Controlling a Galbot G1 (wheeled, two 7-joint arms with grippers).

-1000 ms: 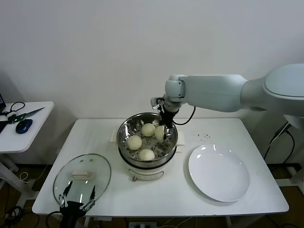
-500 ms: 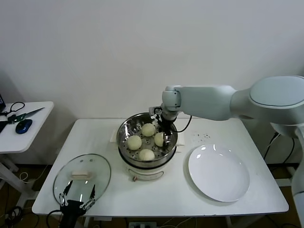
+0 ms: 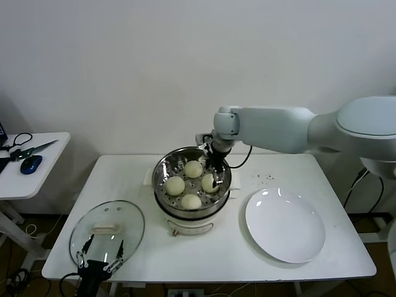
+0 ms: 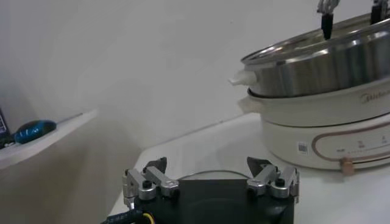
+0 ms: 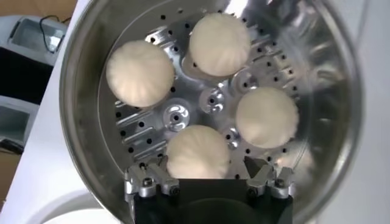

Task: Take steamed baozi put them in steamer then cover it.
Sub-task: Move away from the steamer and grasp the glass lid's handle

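Observation:
The steamer (image 3: 162,175) stands mid-table on its white pot base. Four baozi lie in it: back (image 3: 193,168), left (image 3: 176,184), front (image 3: 191,201) and right (image 3: 210,182). My right gripper (image 3: 214,168) hangs inside the basket just over the right baozi. In the right wrist view this gripper (image 5: 206,168) is open, and that baozi (image 5: 198,151) rests on the perforated bottom (image 5: 177,115) between its fingers. The glass cover (image 3: 106,229) lies flat at the table's front left. My left gripper (image 3: 99,258) is open and parked at the cover's near edge.
A flat white plate (image 3: 284,224) lies right of the steamer. A side table (image 3: 31,162) with scissors and a blue mouse stands at far left. In the left wrist view the pot base (image 4: 317,131) rises beyond the open left gripper (image 4: 207,169).
My right gripper came down into the steamer with the fourth baozi. The baozi now rests on the bottom at the right side. The left arm has not moved.

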